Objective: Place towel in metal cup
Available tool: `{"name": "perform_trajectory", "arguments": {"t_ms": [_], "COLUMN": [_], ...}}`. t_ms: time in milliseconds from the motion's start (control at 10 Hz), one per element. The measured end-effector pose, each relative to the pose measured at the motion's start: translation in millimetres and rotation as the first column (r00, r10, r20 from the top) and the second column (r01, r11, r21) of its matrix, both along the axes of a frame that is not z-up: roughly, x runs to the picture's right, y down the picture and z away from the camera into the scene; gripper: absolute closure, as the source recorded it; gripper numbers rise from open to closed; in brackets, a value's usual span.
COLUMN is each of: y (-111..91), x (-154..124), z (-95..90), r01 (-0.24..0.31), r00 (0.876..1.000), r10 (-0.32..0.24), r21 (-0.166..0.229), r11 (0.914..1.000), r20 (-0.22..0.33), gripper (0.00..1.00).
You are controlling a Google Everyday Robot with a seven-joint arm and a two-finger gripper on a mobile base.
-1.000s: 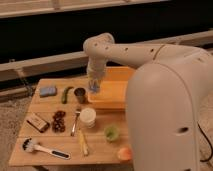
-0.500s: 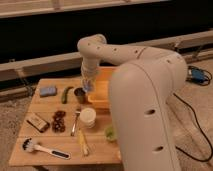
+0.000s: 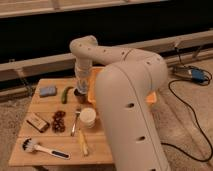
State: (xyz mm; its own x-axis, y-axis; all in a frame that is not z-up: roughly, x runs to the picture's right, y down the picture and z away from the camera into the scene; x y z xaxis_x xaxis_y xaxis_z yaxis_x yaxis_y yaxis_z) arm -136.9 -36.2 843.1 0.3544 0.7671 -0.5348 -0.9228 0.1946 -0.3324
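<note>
The metal cup (image 3: 79, 95) is a small dark cup standing on the wooden table (image 3: 30, 107), at the back near the middle. My gripper (image 3: 81, 88) hangs straight down from the white arm (image 3: 85, 50) and sits right over the cup, touching or just above its rim. An orange-yellow tray lies just right of the cup. The arm's big body hides most of it, and one corner shows at the right (image 3: 151, 98). The gripper holds none of it.
On the table are a blue sponge (image 3: 48, 91), a green vegetable (image 3: 66, 94), a white cup (image 3: 87, 117), a fork (image 3: 76, 120), dark berries (image 3: 59, 121), a brown bar (image 3: 37, 122), a brush (image 3: 42, 148) and a yellow utensil (image 3: 83, 142). Cables (image 3: 192, 75) lie on the floor at the right.
The gripper has moved left from over the orange tray to over the metal cup. The arm's body has swung closer and hides more of the table's right side.
</note>
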Motion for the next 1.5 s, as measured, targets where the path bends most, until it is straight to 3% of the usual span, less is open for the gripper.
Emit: {"name": "perform_trajectory", "arguments": {"t_ms": [600, 700, 1400, 1500], "y": [15.1, 16.9, 24.6, 25.2], "x": [-18.2, -18.6, -18.6, -18.7], "z": [12.1, 13.9, 20.7, 21.4], "r01": [0.057, 0.060, 0.054, 0.052], "r00": [0.998, 0.998, 0.999, 0.999], "r10": [-0.057, -0.059, -0.054, -0.051], "r21": [-0.034, -0.039, -0.052, -0.052], "r11": [0.9978, 0.9975, 0.9972, 0.9973], "r20": [0.011, 0.010, 0.010, 0.012], "gripper": [0.99, 0.93, 0.23, 0.20]}}
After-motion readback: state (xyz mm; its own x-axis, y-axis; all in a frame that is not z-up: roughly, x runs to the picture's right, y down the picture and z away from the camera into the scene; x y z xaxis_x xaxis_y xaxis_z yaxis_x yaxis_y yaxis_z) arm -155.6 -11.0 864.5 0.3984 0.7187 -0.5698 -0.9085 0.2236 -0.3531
